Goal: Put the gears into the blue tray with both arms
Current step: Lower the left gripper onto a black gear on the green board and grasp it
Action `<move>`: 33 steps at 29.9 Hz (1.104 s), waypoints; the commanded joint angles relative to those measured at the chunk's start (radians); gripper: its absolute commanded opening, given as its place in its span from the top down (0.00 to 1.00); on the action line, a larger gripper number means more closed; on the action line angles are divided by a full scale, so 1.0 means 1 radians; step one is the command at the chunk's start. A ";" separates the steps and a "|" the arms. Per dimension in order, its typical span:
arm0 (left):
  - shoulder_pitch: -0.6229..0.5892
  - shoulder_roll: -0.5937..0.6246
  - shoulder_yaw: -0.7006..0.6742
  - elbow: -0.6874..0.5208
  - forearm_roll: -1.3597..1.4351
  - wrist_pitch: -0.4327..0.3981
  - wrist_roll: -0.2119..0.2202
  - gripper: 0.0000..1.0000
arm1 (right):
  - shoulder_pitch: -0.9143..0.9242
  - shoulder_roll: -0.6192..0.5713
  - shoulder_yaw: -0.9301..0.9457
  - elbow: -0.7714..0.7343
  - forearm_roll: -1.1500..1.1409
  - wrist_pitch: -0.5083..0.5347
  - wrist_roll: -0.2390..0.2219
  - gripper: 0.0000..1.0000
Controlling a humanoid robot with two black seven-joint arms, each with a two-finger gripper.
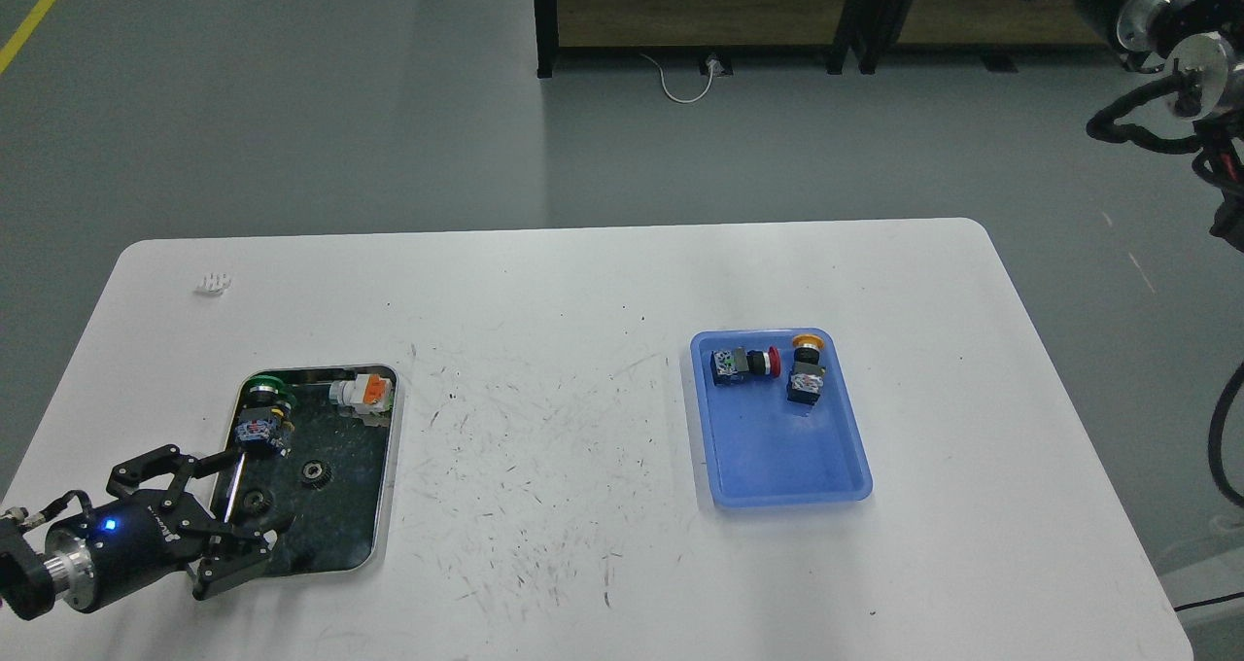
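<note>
Two small black gears lie in the steel tray at the left. One gear sits free near the tray's middle. The other gear lies between the spread fingers of my left gripper, which is open and low over the tray's near-left part; I cannot tell whether it touches the gear. The blue tray rests on the right half of the table and holds no gear. Of my right arm, only the wrist, cables and part of the gripper show at the top right; the rest of its gripper is out of view.
In the blue tray's far end lie a red-capped switch and a yellow-capped switch. The steel tray also holds a green-capped switch and an orange-and-white part. A small white piece lies at the table's far left.
</note>
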 commanded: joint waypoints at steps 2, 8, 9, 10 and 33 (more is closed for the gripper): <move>0.000 -0.005 0.001 0.012 -0.002 0.002 0.012 0.03 | -0.002 -0.002 0.000 0.000 0.000 0.000 0.000 0.01; -0.002 -0.030 0.002 0.052 -0.006 0.001 0.053 0.03 | -0.006 -0.002 0.000 0.000 -0.001 0.000 0.000 0.01; -0.002 -0.036 0.002 0.053 -0.006 0.001 0.058 0.03 | -0.008 -0.002 0.000 0.000 -0.001 0.000 0.002 0.01; -0.002 -0.043 0.002 0.056 -0.009 0.001 0.061 0.03 | -0.008 0.000 0.000 0.000 -0.001 0.000 0.002 0.01; 0.000 -0.099 0.008 0.122 -0.018 -0.012 0.072 0.03 | -0.011 0.000 0.000 0.000 -0.009 0.000 0.002 0.01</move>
